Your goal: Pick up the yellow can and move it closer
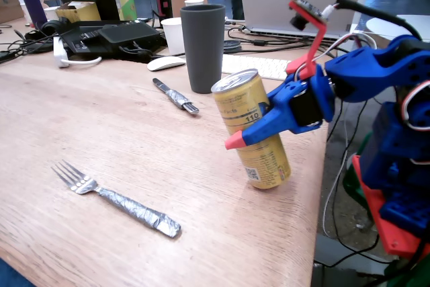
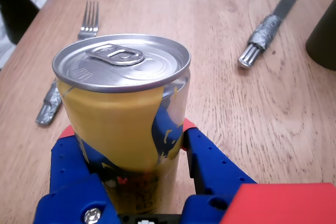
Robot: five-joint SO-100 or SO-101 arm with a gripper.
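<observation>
One sealed yellow can (image 1: 252, 129) tilted, pinched in the hand (image 1: 250, 126), grey cup (image 1: 202, 46) behind on table (image 1: 101, 139)

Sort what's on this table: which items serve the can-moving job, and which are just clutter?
Job: tall golden-yellow drink can, tilted; blue two-finger gripper clamped around it.

Clutter: foil-handled metal fork, foil-wrapped knife, tall dark grey cup, white mouse.
</observation>
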